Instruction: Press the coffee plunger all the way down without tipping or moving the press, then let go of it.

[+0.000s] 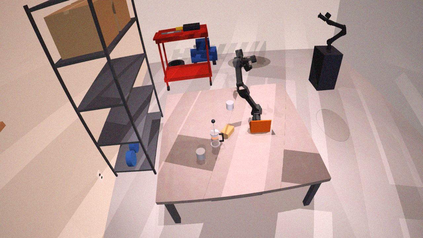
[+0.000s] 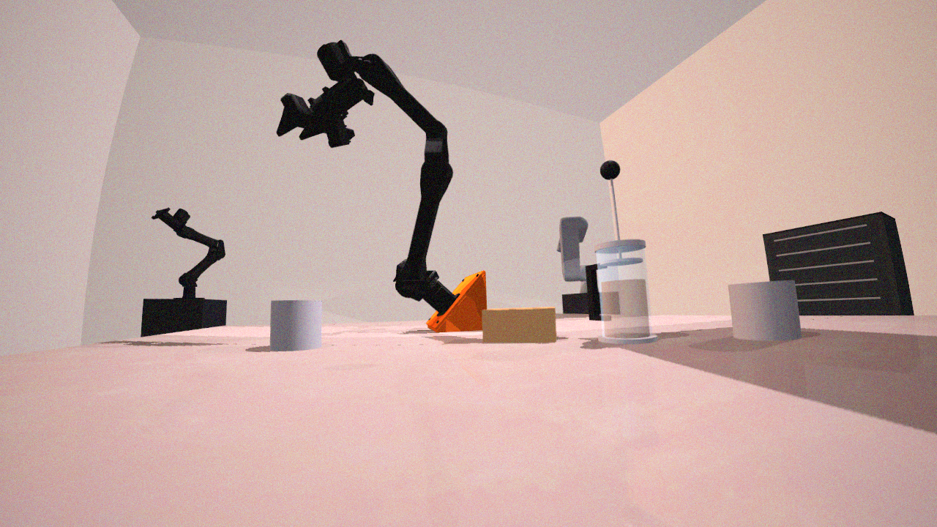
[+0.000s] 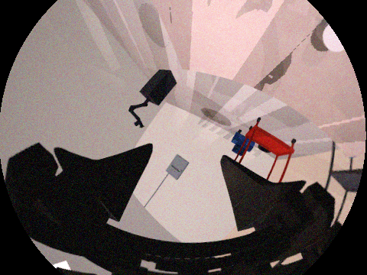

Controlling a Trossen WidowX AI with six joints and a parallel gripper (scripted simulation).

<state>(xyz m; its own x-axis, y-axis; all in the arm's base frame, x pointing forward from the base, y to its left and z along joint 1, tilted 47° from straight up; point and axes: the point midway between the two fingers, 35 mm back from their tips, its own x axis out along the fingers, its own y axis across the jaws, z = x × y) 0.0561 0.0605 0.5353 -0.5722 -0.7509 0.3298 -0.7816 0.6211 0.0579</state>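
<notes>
Gripper (image 1: 239,52) (image 2: 293,131) (image 3: 188,153) fingers spread, we see the press (image 1: 215,138) (image 2: 624,294) upright on the table (image 1: 248,165) (image 2: 419,419), its raised plunger (image 1: 213,121) (image 2: 610,170) vertical above seemingly brown contents (image 2: 632,302).

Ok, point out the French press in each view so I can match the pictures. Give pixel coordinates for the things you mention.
Top: the French press (image 1: 214,138) (image 2: 624,304) stands left of the orange bracket (image 1: 260,126) (image 2: 473,307), near the picture's middle.
Exterior: right of centre, between the tan block (image 1: 228,131) (image 2: 518,326) and the rightmost cylinder (image 1: 200,154) (image 2: 765,310).
Wrist: not in it.
Shared landmark: dark pedestal (image 1: 326,69) (image 2: 184,317) (image 3: 158,87).
</notes>
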